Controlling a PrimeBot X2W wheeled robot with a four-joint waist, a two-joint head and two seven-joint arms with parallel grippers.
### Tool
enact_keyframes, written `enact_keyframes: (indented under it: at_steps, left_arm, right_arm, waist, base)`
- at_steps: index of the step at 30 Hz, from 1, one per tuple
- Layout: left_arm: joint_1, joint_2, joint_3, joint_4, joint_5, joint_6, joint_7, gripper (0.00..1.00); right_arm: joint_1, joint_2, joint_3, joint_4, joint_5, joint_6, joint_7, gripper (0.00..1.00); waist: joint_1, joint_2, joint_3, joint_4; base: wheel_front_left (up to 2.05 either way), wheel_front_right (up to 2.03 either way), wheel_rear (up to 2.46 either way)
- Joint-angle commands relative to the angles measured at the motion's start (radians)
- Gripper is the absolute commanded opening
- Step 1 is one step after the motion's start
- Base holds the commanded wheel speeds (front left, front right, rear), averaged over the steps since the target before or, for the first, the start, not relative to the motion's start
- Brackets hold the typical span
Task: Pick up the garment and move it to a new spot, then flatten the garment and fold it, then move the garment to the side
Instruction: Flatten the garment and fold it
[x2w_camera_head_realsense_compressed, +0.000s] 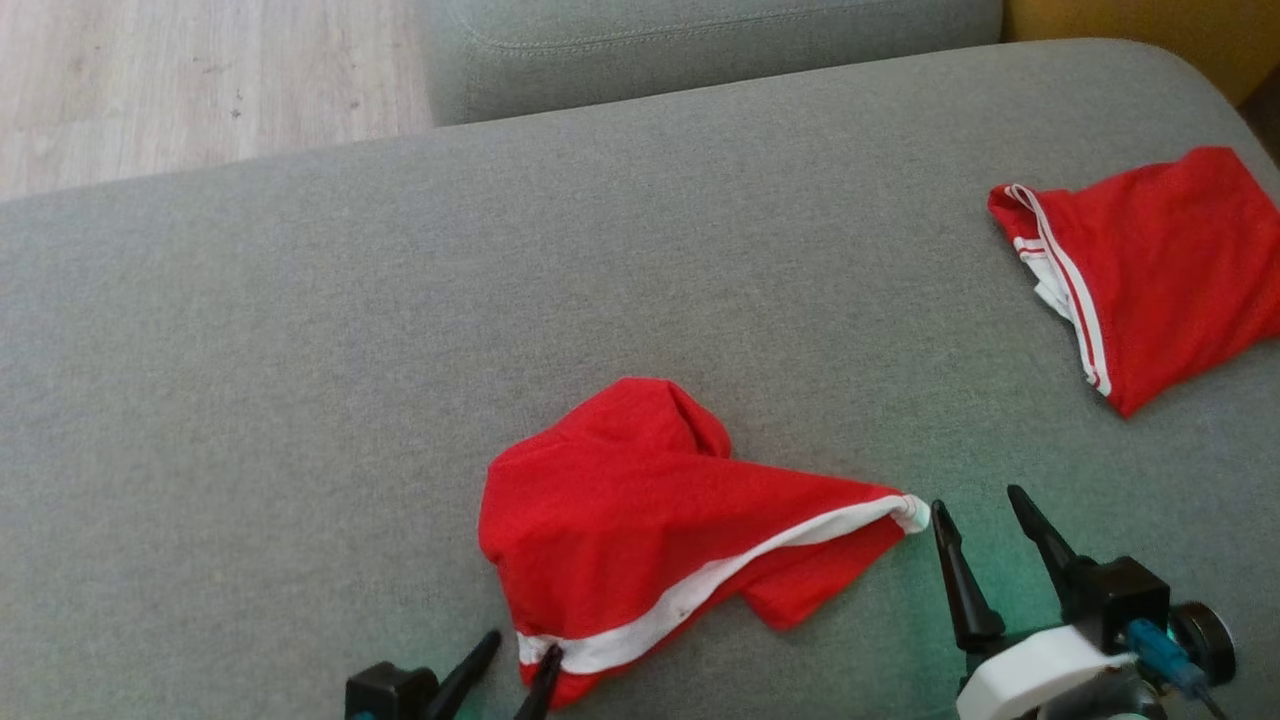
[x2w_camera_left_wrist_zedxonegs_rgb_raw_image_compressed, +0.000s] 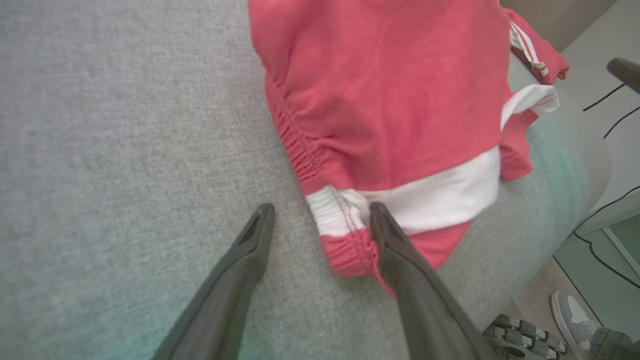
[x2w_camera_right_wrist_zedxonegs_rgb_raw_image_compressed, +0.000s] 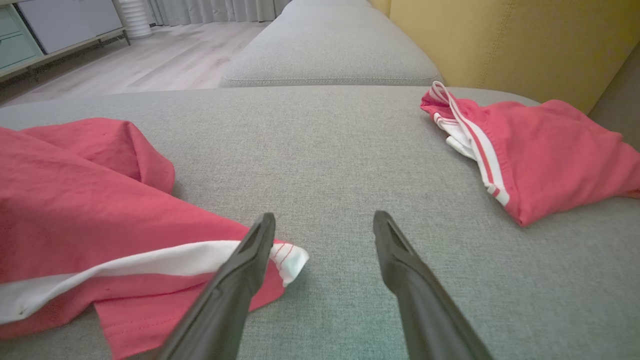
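At bottom centre, the left gripper (x2w_camera_head_realsense_compressed: 520, 650), fingers spread, straddles the white-banded corner of the crumpled red shorts (x2w_camera_head_realsense_compressed: 640, 500); at lower right the right gripper (x2w_camera_head_realsense_compressed: 977, 502), likewise released, flanks their pointed tip, with bare grey cushion (x2w_camera_head_realsense_compressed: 400, 300) beyond and a second red garment (x2w_camera_head_realsense_compressed: 1150, 270) at the upper-right edge.

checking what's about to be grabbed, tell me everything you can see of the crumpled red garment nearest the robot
The crumpled red garment looks like soft knit shorts with a broad white band and a gathered elastic edge. It lies bunched and partly folded over itself on the grey cushion, not flat. One banded corner sits between the open fingers of the left gripper; its other white tip lies beside the open right gripper.
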Motion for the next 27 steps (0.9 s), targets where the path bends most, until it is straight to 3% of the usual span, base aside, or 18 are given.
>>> enact_keyframes:
  at_steps: [1, 2, 3, 4, 5, 9, 12, 14, 21, 22, 23, 24, 25, 26, 27]
  left_arm:
    - [-0.040, 0.000, 0.030, 0.011, 0.002, 0.000, -0.010, 1.00]
    - [-0.045, -0.004, 0.029, 0.022, 0.001, -0.002, -0.014, 1.00]
    - [-0.050, -0.008, 0.028, 0.032, -0.002, -0.005, -0.015, 0.80]
    - [-0.055, -0.012, 0.027, 0.041, -0.004, -0.008, -0.017, 0.22]
    - [-0.064, -0.021, 0.024, 0.053, -0.006, -0.014, -0.028, 0.00]
    - [-0.062, -0.020, 0.036, 0.053, -0.005, -0.002, -0.063, 0.00]
    - [-0.046, -0.004, 0.066, 0.016, -0.003, 0.034, -0.101, 0.00]
    - [-0.020, 0.020, 0.101, -0.054, 0.004, 0.086, -0.127, 0.00]
    - [0.061, 0.054, 0.127, -0.149, 0.006, 0.158, -0.125, 0.00]
    - [0.070, 0.052, 0.122, -0.147, 0.005, 0.159, -0.123, 0.33]
    - [0.077, 0.047, 0.119, -0.144, 0.003, 0.159, -0.125, 0.46]
    - [0.083, 0.044, 0.111, -0.138, 0.003, 0.156, -0.124, 0.72]
    - [0.088, 0.039, 0.107, -0.133, -0.001, 0.152, -0.125, 0.90]
    - [0.090, 0.033, 0.107, -0.130, -0.006, 0.152, -0.128, 1.00]
    - [0.092, 0.028, 0.111, -0.128, -0.010, 0.153, -0.133, 1.00]
  right_arm:
    - [-0.028, -0.005, 0.019, -0.032, -0.003, -0.001, -0.004, 1.00]
    - [-0.028, -0.005, 0.018, -0.032, -0.002, -0.001, -0.004, 1.00]
    - [-0.028, -0.004, 0.018, -0.032, -0.001, -0.001, -0.004, 1.00]
    - [-0.029, -0.004, 0.018, -0.031, 0.000, -0.001, -0.004, 1.00]
    - [-0.028, -0.004, 0.016, -0.031, 0.003, -0.001, -0.005, 1.00]
    - [-0.020, -0.004, 0.008, -0.032, 0.003, -0.001, -0.007, 1.00]
    - [-0.015, -0.004, 0.008, -0.035, 0.003, -0.001, -0.007, 1.00]
    - [-0.011, -0.004, 0.005, -0.037, 0.000, -0.001, -0.006, 1.00]
    - [-0.011, -0.004, 0.011, -0.034, -0.001, -0.001, 0.000, 1.00]
    - [-0.011, -0.004, 0.013, -0.031, -0.002, -0.001, 0.003, 1.00]
    - [-0.011, -0.004, 0.015, -0.029, -0.002, -0.001, 0.005, 1.00]
    - [-0.010, -0.004, 0.016, -0.027, -0.002, -0.001, 0.006, 1.00]
    - [-0.011, -0.004, 0.017, -0.026, -0.002, -0.001, 0.007, 1.00]
    - [-0.012, -0.004, 0.016, -0.026, -0.002, -0.001, 0.008, 1.00]
    - [-0.013, -0.004, 0.015, -0.026, -0.002, -0.001, 0.008, 1.00]
  waist:
    - [0.0000, 0.0000, 0.002, 0.000]
    - [0.0000, 0.0000, 0.002, 0.000]
    - [0.0000, 0.0000, 0.002, 0.002]
    - [0.0000, 0.0000, 0.002, 0.004]
    - [0.0000, 0.0000, -0.001, 0.011]
    - [0.0000, 0.0000, -0.007, 0.037]
    - [0.0000, 0.0000, -0.014, 0.060]
    - [0.0000, 0.0000, -0.019, 0.084]
    - [0.0000, 0.0000, -0.019, 0.117]
    - [0.0000, 0.0000, -0.020, 0.121]
    - [0.0000, 0.0000, -0.020, 0.122]
    - [0.0000, 0.0000, -0.021, 0.123]
    - [0.0000, 0.0000, -0.021, 0.124]
    - [0.0000, 0.0000, -0.022, 0.124]
    - [0.0000, 0.0000, -0.022, 0.124]
  base:
    - [0.00, 0.00, 0.00]
    - [0.00, 0.00, 0.00]
    - [0.00, 0.00, 0.00]
    - [0.00, 0.00, 0.00]
    - [0.00, 0.00, 0.00]
    - [0.00, 0.00, 0.00]
    - [0.00, 0.00, 0.00]
    - [0.00, 0.00, 0.00]
    - [0.00, 0.00, 0.00]
    - [0.00, 0.00, 0.00]
    - [0.00, 0.00, 0.00]
    - [0.00, 0.00, 0.00]
    - [0.00, 0.00, 0.00]
    - [0.00, 0.00, 0.00]
    - [0.00, 0.00, 0.00]
